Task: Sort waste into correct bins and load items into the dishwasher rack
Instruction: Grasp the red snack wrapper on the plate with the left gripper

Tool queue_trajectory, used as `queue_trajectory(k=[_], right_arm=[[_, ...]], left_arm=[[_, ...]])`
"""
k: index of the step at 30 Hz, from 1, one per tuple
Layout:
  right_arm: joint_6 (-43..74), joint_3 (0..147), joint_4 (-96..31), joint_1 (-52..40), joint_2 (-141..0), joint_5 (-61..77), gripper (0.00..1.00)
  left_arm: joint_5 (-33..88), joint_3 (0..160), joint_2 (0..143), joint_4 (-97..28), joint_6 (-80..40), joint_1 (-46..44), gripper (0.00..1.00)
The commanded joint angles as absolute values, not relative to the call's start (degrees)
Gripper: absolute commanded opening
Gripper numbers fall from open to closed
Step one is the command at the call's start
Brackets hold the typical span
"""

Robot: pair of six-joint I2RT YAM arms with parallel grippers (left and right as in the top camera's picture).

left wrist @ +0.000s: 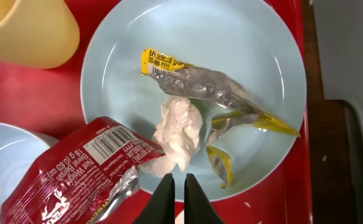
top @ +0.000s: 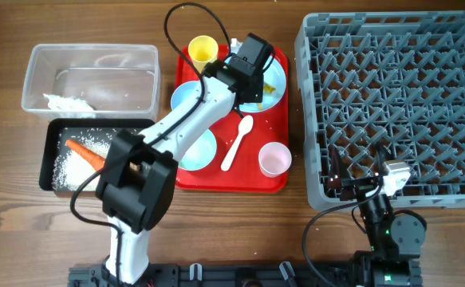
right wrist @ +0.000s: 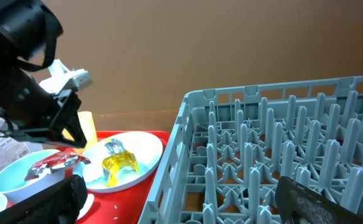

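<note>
Overall, the sort was partly complete and the loading had not begun. The orange carrot (top: 84, 151) and loose white rice (top: 72, 169) lay in the shallow black rectangular tray (top: 47, 155). The clear rectangular plastic tub (top: 88, 52) held a white clump (top: 67, 102); whether it was tissue or rice could not be told.

Three pieces of waste lay over the flat red serving tray (top: 232, 179). The silver-yellow wrapper (left wrist: 200, 84) and the crumpled white tissue (left wrist: 178, 127) were on the light blue round plate (left wrist: 125, 56). The red wrapper (left wrist: 75, 174) lay across the pale blue bowl's rim.

The left tool (left wrist: 175, 190) hung over the plate's near edge, just beside the tissue. Its fingers were drawn almost together, with nothing seen in the thin slit between them.

The large square grey plastic rack (top: 392, 48) carried no items in the overhead view. The yellow cup (top: 202, 49), pink cup (top: 274, 158), white plastic spoon (top: 238, 142), pale blue bowl (top: 204, 155) and the plate all sat on the red tray. The right tool (right wrist: 178, 186) was at the rack's near edge above the table, fingers spread wide, holding nothing.

Work left, as judged: bin the three pieces, then load every item.
</note>
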State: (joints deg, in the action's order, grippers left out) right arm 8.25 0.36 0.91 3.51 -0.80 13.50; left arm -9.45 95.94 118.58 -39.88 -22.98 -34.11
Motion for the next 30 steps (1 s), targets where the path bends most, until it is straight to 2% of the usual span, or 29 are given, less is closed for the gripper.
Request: queue_trajectory(k=[1,4,6,14,20,26,30], right_arm=[[7.5,0.3,1.2,3.3,-0.8,14.0,1.00],[7.5,0.3,1.2,3.3,-0.8,14.0,1.00],[7.5,0.3,1.2,3.3,-0.8,14.0,1.00],[7.5,0.3,1.2,3.3,-0.8,14.0,1.00],[7.5,0.3,1.2,3.3,-0.8,14.0,1.00],[7.5,0.3,1.2,3.3,-0.8,14.0,1.00],[7.5,0.3,1.2,3.3,-0.8,14.0,1.00]], left_arm=[[-11.3,95.6,117.2,-40.1,-22.7,-33.8,0.14],[-16.7,95.6,117.2,-40.9,-21.7,-33.8,0.37],[-16.8,95.6,117.2,-41.9,-15.8,-33.5,0.54],[-15.9,95.6,117.2,-47.9,-14.0,-27.9,0.78],[-10.1,95.6,117.2,-47.8,-13.1,-26.3,0.81],[-9.0,95.6,117.2,-48.2,1.1,-26.3,0.85],[-5.0,95.6,117.2,-49.1,3.1,-26.3,0.85]])
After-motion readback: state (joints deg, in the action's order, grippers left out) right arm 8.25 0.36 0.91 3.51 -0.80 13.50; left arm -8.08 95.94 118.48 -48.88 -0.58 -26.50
